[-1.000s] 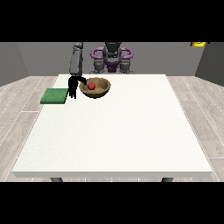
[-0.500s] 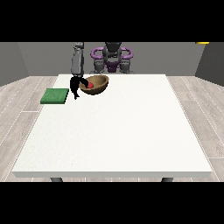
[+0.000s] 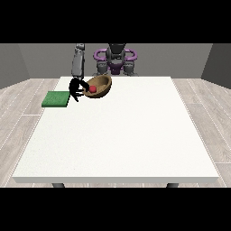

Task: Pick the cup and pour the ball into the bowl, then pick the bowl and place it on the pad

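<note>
- Gripping the bowl (image 3: pixel 100 85) rim, your robot hand (image 3: pixel 75 89) has fingers curled on it.
- Expect it rigid, tilting; ball (image 3: pixel 92 89) may roll.
- Pad (image 3: pixel 56 99) lies just beside.

A grey arm (image 3: pixel 78 63) descends at the view's left, its black hand (image 3: pixel 75 89) curled around the rim of a tilted bowl (image 3: pixel 100 85) above the table's far edge.
</note>
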You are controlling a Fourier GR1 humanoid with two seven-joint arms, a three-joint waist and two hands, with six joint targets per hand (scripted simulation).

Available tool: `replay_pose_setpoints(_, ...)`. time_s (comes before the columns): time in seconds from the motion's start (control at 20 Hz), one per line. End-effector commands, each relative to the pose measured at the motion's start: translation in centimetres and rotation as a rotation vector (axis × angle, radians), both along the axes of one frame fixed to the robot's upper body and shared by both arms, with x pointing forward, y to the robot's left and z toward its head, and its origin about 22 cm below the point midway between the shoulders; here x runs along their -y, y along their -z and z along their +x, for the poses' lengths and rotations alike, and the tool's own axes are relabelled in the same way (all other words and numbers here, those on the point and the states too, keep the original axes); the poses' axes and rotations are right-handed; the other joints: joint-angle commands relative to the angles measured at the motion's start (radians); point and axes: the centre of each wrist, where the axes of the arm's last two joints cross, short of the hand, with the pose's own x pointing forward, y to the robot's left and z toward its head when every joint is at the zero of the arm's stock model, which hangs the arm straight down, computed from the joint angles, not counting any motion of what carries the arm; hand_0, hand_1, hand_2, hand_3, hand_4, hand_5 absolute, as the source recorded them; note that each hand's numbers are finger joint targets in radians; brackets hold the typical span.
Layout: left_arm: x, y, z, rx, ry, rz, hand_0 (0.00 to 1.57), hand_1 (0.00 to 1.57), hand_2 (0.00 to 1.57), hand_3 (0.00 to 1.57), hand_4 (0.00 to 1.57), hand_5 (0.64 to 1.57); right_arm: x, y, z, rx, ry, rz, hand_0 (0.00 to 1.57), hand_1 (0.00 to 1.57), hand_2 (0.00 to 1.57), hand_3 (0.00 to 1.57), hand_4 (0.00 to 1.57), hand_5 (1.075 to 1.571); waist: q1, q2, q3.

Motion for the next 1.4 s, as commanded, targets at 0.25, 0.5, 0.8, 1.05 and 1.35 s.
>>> replay_pose_setpoints(0.25,-3.6,2.1,-0.8,-0.073,-0.116,-0.022,0.0,0.0,0.0,0.0,1.2,1.534,5.0,-7.5,4.3,-0.315,0.036,-0.167,1.57,1.57,1.57,1.04,1.03,1.556,-0.117,-0.052,0.023)
replay_pose_setpoints(0.5,-6.0,6.5,-2.9,-0.183,-0.165,-0.012,0.0,0.0,0.0,0.0,1.2,1.537,8.2,-9.4,3.5,-0.445,-0.014,-0.25,1.57,1.57,1.57,0.83,1.04,1.559,-0.169,-0.148,0.0268)
replay_pose_setpoints(0.8,-7.4,8.6,-4.1,-0.172,-0.185,-0.027,0.0,0.0,0.0,0.0,1.21,1.543,12.6,-17.6,5.8,-0.364,0.012,-0.194,1.57,1.57,1.57,0.67,1.07,1.566,-0.184,-0.124,0.0273)
replay_pose_setpoints(1.05,-7.5,4.8,-3.3,-0.043,-0.17,-0.036,0.0,0.0,0.0,0.0,1.2,1.546,16.4,-22.2,6.2,-0.253,0.058,-0.181,1.57,1.57,1.57,0.67,1.07,1.566,-0.149,-0.003,0.0282)
replay_pose_setpoints(1.35,-6.7,4.2,-3.4,0.036,-0.15,-0.019,0.0,0.0,0.0,0.0,1.22,1.553,19.0,-18.6,4.0,-0.193,0.103,-0.159,1.57,1.57,1.57,0.49,1.07,1.568,-0.116,0.088,0.0293)
